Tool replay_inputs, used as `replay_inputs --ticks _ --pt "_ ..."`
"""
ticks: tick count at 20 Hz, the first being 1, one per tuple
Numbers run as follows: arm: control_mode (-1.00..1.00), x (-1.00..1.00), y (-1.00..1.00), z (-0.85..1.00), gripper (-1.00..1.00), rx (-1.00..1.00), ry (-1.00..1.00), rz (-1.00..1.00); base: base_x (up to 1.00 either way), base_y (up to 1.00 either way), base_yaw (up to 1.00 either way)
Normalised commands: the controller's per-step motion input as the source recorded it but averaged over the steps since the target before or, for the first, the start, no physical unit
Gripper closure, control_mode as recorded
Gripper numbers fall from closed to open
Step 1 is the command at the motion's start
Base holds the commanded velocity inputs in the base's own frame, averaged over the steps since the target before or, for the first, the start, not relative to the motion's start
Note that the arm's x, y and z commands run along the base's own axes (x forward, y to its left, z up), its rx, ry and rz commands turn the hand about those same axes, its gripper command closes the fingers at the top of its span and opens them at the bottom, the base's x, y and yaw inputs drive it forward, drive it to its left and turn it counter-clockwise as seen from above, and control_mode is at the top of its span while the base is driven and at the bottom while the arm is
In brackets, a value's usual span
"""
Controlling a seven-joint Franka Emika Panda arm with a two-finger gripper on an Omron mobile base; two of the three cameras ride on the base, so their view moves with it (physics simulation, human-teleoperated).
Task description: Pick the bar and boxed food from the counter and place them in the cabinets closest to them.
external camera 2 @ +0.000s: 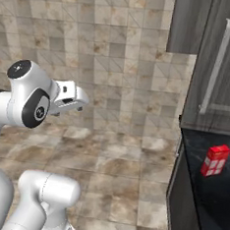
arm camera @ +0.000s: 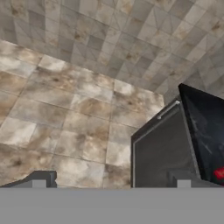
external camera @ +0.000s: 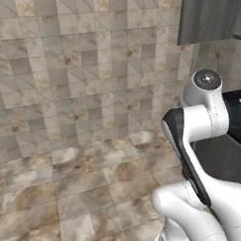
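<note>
The boxed food [external camera 2: 215,161], a slim bright red carton, stands upright on the black marble-look counter [external camera 2: 212,204] at the right. A red sliver of it [arm camera: 220,173] shows at the right edge of the hand view, on the counter [arm camera: 205,127]. Above it hang the dark wood-grain cabinets [external camera 2: 225,57], doors closed, with a slim metal handle [external camera 2: 217,66]. My gripper [external camera 2: 77,103] hangs in mid-air well to the left of the counter, over the floor. In the hand view the gripper [arm camera: 111,181] is open, its fingertips [arm camera: 40,179] wide apart with nothing between them. The bar is out of view.
The grey end panel of the base cupboard [arm camera: 159,153] faces me below the counter's edge. Mottled stone floor tiles [external camera 2: 122,162] stretch between me and a tiled wall [external camera: 65,70]. Another wall cabinet [external camera: 207,14] hangs at the upper right.
</note>
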Motion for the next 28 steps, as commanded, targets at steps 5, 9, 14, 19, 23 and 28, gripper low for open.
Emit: replay_inputs --ticks 5,9,14,19,23,28 --pt "1.0 0.0 0.0 0.0 -1.0 0.0 0.0 0.0 0.9 0.0 -0.02" --pt "1.0 0.0 0.0 0.0 -1.0 0.0 0.0 0.0 0.88 0.0 -0.02" --pt "1.0 0.0 0.0 0.0 -1.0 0.0 0.0 0.0 0.85 0.0 -0.02" --pt "1.0 0.0 0.0 0.0 -1.0 0.0 0.0 0.0 0.38 0.01 -0.01" --pt "1.0 0.0 0.0 0.0 -1.0 0.0 0.0 0.0 0.0 -0.09 -0.11" --pt "1.0 0.0 0.0 0.0 -1.0 0.0 0.0 0.0 0.0 -0.15 -0.39"
